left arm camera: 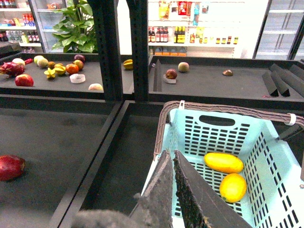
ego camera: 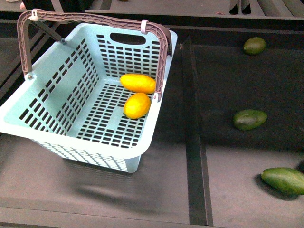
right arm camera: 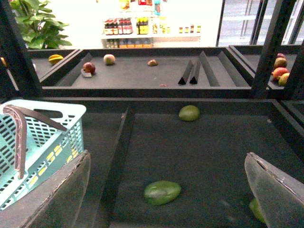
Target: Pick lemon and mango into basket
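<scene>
- The basket (ego camera: 52, 102) sits on the left half of the dark shelf, its brown handle (ego camera: 95, 19) swung up over the far end, white ties on it.
- The mango (ego camera: 137, 83) lies on the slotted floor by the basket's right wall, lengthwise across it, just under the handle's right leg.
- The lemon (ego camera: 137, 105) lies just in front of the mango, so close that the two seem to touch; it is shorter and plumper.
- A raised divider (ego camera: 190, 118) runs front to back just right of the basket.
- On the right half lie three green avocados: a far one (ego camera: 254, 45), a middle one (ego camera: 250, 119), and a near one (ego camera: 284, 180) at the frame's edge.
- No arm shows in the front view.
- In the left wrist view the left gripper (left arm camera: 173, 164) has its two dark fingers (left arm camera: 159, 194) pressed almost together with a thin slit between them, holding nothing; their tips are still short of the basket, with the mango (left arm camera: 223, 162) and lemon (left arm camera: 233, 187) beyond, inside and apart from the fingers.
- In the right wrist view the right gripper (right arm camera: 168, 175) is spread wide and empty, above the shelf's right half; an avocado (right arm camera: 162, 192) lies between its fingers, the basket (right arm camera: 57, 142) off to one side.
</scene>
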Action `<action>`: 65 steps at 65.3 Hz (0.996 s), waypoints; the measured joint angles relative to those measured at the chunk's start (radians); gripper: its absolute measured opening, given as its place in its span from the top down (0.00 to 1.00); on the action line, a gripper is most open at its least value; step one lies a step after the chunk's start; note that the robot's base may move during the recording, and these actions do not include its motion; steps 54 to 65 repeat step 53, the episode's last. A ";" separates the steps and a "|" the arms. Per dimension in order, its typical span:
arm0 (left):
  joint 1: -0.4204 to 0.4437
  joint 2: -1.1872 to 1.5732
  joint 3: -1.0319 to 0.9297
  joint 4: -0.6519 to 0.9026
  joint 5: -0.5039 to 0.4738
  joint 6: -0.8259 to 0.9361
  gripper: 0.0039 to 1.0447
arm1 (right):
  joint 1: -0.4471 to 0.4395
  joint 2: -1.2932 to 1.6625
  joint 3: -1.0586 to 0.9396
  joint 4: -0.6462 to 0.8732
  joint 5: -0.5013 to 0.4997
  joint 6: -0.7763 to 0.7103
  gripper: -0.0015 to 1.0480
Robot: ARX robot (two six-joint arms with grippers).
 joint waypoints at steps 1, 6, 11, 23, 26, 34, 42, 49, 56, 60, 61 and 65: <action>0.000 0.000 0.000 0.000 0.000 0.000 0.97 | 0.000 0.000 0.000 0.000 0.000 0.000 0.08; 0.000 0.000 0.000 0.000 0.000 0.000 0.91 | 0.000 0.000 0.000 0.000 0.000 0.000 0.08; 0.000 0.000 0.000 0.000 0.000 0.000 0.74 | 0.000 0.000 0.000 0.000 0.000 0.000 0.08; 0.000 0.000 0.000 0.000 0.000 0.000 0.35 | 0.000 0.000 0.000 0.000 0.000 0.000 0.08; 0.000 0.000 0.000 0.000 0.000 0.000 0.25 | 0.000 0.000 0.000 0.000 0.000 0.000 0.08; 0.000 0.000 0.000 0.000 0.000 0.002 0.05 | 0.000 0.000 0.000 0.000 0.000 0.000 0.08; 0.000 0.000 0.000 0.000 0.000 0.002 0.06 | 0.000 0.000 0.000 0.000 0.000 0.000 0.08; 0.000 0.000 0.000 0.000 0.000 0.002 0.06 | 0.000 0.000 0.000 0.000 0.000 0.000 0.08; 0.000 0.000 0.000 0.000 0.000 0.002 0.06 | 0.000 0.000 0.000 0.000 0.000 0.000 0.08; 0.000 0.000 0.000 0.000 0.000 0.002 0.06 | 0.000 0.000 0.000 0.000 0.000 0.000 0.08; 0.000 0.000 0.000 0.000 0.000 0.002 0.06 | 0.000 0.000 0.000 0.000 0.000 0.000 0.08; 0.000 0.000 0.000 0.000 0.000 0.002 0.06 | 0.000 0.000 0.000 0.000 0.000 0.000 0.08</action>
